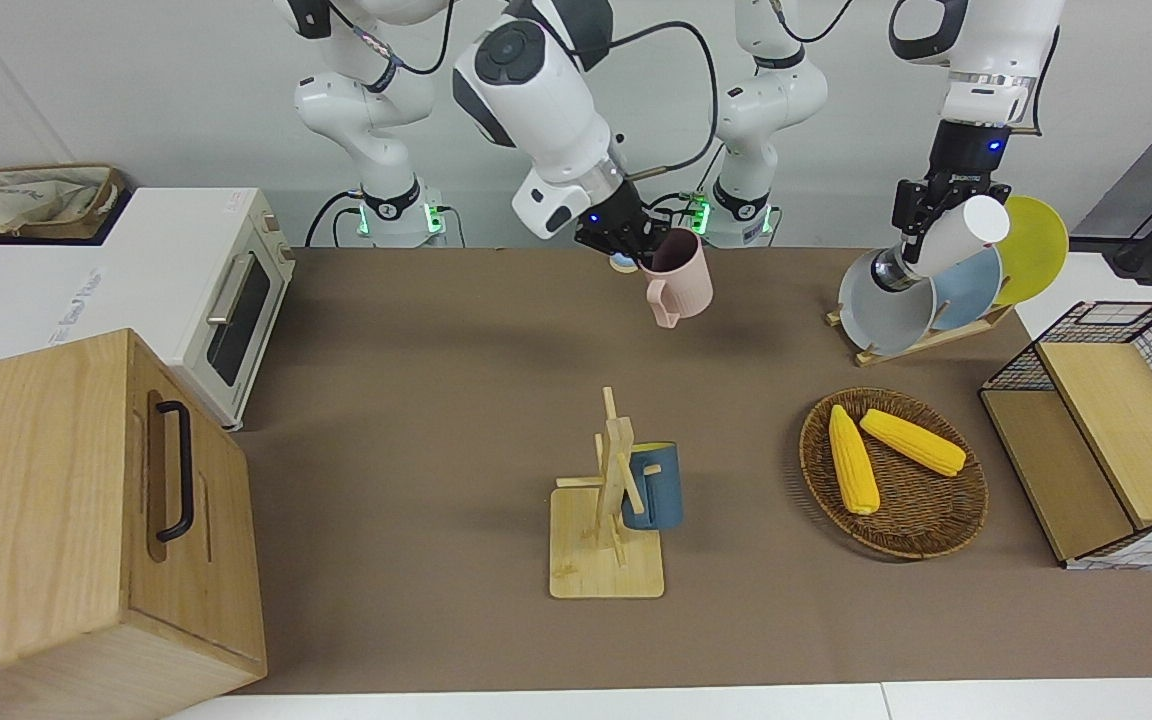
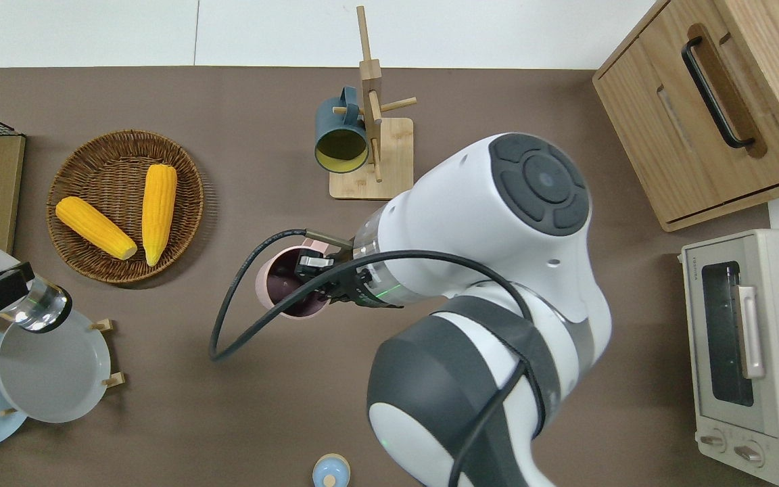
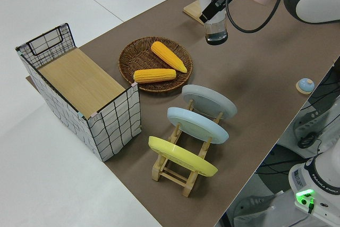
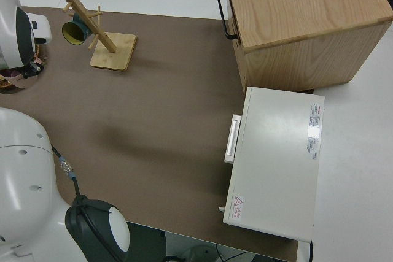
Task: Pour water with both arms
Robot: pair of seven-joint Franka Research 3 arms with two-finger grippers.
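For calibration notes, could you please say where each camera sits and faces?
Front: across table, facing both arms; right end effector grips pink ceramic mug.
Overhead: straight down onto right arm.
Left side: left arm's table end; left end effector holds white-topped clear bottle.
Right side: above right arm, toward white toaster oven.
Front, overhead share wooden mug tree.

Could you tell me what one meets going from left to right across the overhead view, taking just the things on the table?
Plate rack → wicker basket with corn → mug tree with its blue mug → wooden cabinet, toaster oven.
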